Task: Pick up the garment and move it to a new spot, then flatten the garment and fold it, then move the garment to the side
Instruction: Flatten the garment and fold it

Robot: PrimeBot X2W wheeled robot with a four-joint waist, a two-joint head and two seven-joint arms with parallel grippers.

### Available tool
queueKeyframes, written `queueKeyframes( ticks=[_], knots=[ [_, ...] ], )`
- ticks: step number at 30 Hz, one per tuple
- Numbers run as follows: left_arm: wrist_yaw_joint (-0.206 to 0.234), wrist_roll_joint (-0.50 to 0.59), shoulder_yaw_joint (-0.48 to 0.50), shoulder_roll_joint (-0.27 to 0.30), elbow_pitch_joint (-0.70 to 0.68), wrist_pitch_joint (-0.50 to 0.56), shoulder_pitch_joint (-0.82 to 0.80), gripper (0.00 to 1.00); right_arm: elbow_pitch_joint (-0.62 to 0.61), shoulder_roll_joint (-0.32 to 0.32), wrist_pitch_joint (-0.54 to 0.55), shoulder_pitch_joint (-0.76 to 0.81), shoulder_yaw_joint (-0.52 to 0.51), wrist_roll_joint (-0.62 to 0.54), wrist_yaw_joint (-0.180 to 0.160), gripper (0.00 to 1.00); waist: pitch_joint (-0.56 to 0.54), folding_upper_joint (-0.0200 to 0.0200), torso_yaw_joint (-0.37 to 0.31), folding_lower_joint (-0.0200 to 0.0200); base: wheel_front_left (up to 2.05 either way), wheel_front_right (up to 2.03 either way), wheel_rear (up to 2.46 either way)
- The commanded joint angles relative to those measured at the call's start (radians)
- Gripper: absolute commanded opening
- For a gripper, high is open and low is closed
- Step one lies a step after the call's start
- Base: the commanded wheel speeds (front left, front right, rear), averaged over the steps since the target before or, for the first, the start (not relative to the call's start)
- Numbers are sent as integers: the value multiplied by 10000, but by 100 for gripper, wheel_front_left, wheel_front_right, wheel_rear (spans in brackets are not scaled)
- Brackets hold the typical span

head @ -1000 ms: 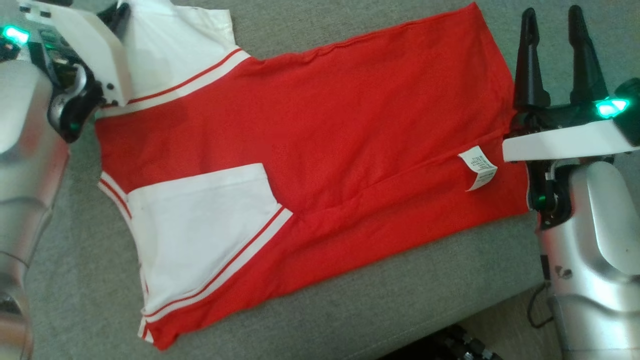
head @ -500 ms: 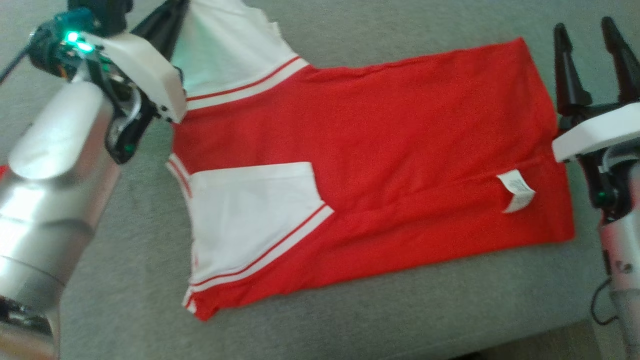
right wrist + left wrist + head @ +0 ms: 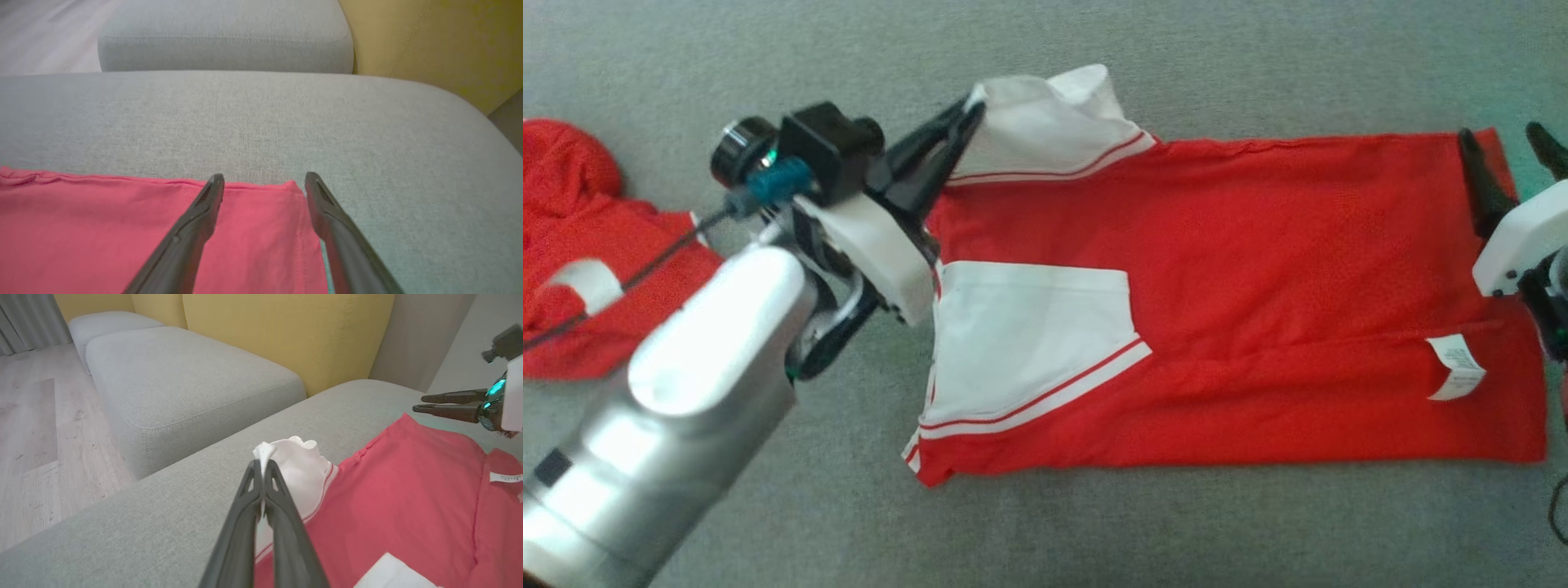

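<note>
Red-and-white garment (image 3: pixel 1258 286) lies flat mid-cushion (image 3: pixel 1094 49). The left gripper (image 3: pixel 968 114), jaws pinched on the far white sleeve (image 3: pixel 1045 122) at 11 o'clock, holds it raised. The right gripper (image 3: pixel 264 177), jaws wide and empty, hovers over the hem corner at 2 o'clock. Placing and flattening look done. Folding appears under way, the near side seemingly turned in — the move aside remains.

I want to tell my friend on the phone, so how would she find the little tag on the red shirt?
Find the big grey cushion and the red shirt spread flat across it. Go to the shirt's hem end, on the robot's right, away from the two white sleeves. The tag is a tiny white rectangle, far smaller than the sleeves and without their red stripes.
</note>
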Motion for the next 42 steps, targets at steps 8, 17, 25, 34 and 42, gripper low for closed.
queueKeyframes(
  ticks=[8, 17, 25, 34, 42],
  knots=[
    [436, 158, 166, 680, -1653, 466, 68, 0, 1211, -302, 229, -1003, -213, -235, -9, 100, 346, 0, 263, 1, 0, 0, 0],
    [661, 155, 179, 839, -2149, 685, 60, 0, 2494, -16, 425, -1603, -269, -494, -9, 100, 683, 0, 315, 1, 0, 0, 0],
    [875, -63, 513, 884, -1841, 583, -60, 0, 2785, -63, 222, -2058, 258, -168, -9, 0, 604, 0, 128, 1, 0, 0, 0],
    [985, 175, 1253, 710, -74, -21, -1690, 0, 1838, -154, -563, -3194, 671, 755, -9, 0, 755, 0, -413, 1, 0, 0, 0],
    [696, 1020, 1252, 392, 1778, -674, -3683, 0, 1536, 62, -1096, -4407, 623, 1125, -9, 0, 1199, 0, -881, 1, 0, 0, 0]
  ],
)
